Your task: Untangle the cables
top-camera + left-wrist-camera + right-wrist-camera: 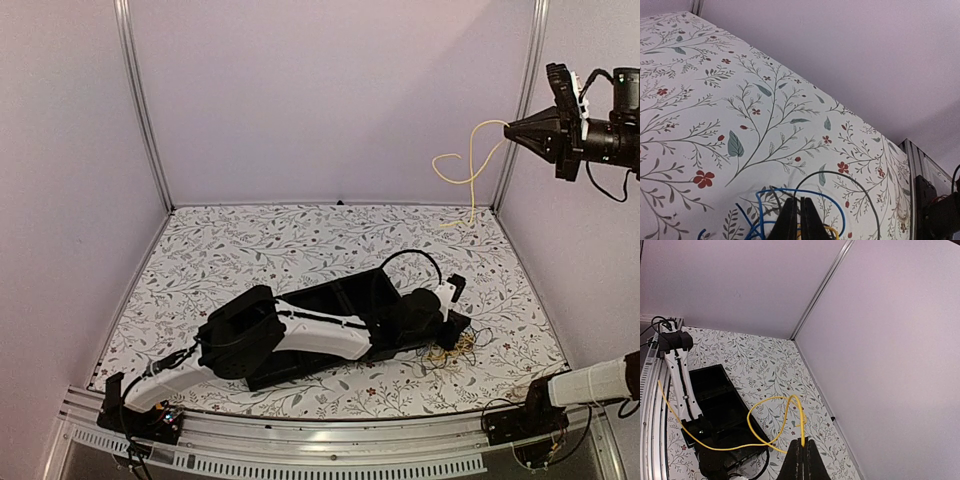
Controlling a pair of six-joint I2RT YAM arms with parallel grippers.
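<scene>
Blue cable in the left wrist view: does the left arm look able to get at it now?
Probably yes. The left gripper sits right at the loops of the blue cable, with a black and a yellow cable crossing nearby. Its fingers look shut, so they would need to open first.

- Ahead of the left end effector, the floral-printed surface runs bare to the lilac wall.
- Blue, black and yellow cable loops crowd its tips.
- The raised right end effector sits beside the aluminium corner post; a thin yellow cable dangles beneath.
</scene>
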